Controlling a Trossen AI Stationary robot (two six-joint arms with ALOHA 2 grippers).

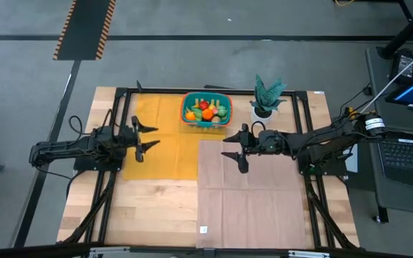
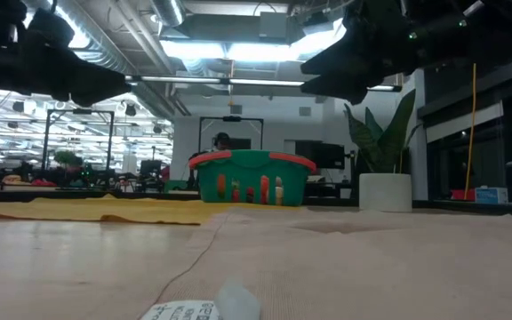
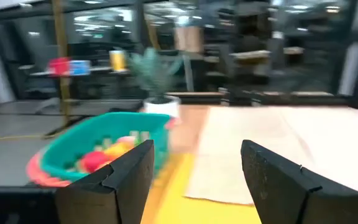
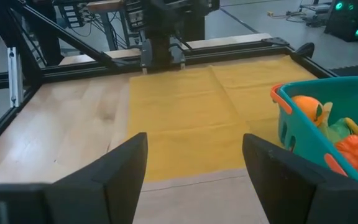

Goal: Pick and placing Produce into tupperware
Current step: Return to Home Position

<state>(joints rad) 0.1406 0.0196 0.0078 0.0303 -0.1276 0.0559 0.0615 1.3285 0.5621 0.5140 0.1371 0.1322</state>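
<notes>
The teal tupperware (image 1: 206, 110) with an orange-red rim stands on the yellow cloth (image 1: 156, 143) at the far middle of the table, filled with the produce (image 1: 205, 109): small red, orange, yellow and green toy pieces. It also shows in the low view (image 2: 252, 177) and in both wrist views (image 3: 98, 149) (image 4: 328, 130). My left gripper (image 1: 148, 137) hovers open over the yellow cloth's left part, pointing level, with nothing between its fingers. My right gripper (image 1: 236, 149) hovers open above the tan cloth (image 1: 253, 193), on the near right of the basket, also empty.
A potted green plant (image 1: 266, 97) in a white pot stands to the right of the basket. A black frame (image 1: 214, 91) runs along the table's edges. A small white tag (image 1: 203, 230) lies on the tan cloth near the front edge. Bare wood (image 1: 156, 208) shows at the near left.
</notes>
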